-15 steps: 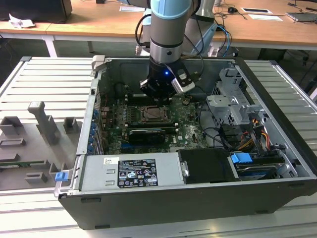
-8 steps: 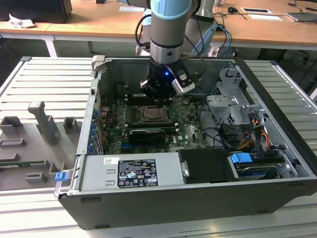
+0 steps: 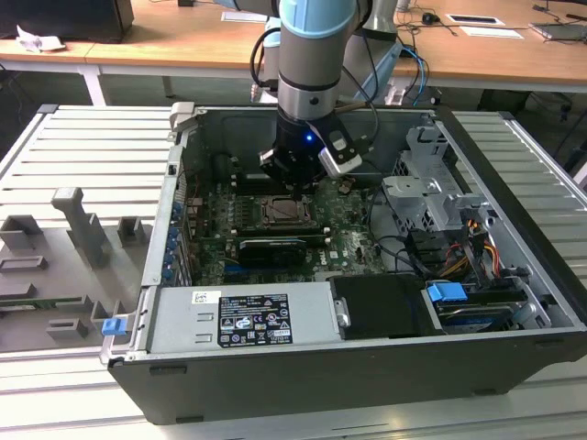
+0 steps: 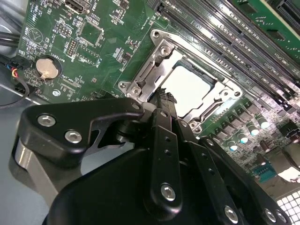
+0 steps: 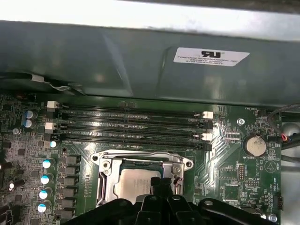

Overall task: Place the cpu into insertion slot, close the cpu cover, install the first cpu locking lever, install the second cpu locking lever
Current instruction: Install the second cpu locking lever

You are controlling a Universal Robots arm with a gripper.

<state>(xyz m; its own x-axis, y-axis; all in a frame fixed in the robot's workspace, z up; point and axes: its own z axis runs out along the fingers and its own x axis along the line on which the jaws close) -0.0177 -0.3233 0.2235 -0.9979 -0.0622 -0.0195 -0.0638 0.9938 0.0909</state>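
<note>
the gripper [image 4: 164, 96] hung low inside the open computer case [image 3: 514, 275], its black fingers [image 5: 161, 185] pressed together with nothing between them, their tips just at the edge of the socket. the cpu [image 4: 187, 86] lay flat in the insertion slot [image 3: 282, 213] on the green board [image 5: 225, 164]. the cpu cover [image 4: 154, 65] was down around the chip, its silver frame leaving the pale face showing in both wrist views.
</note>
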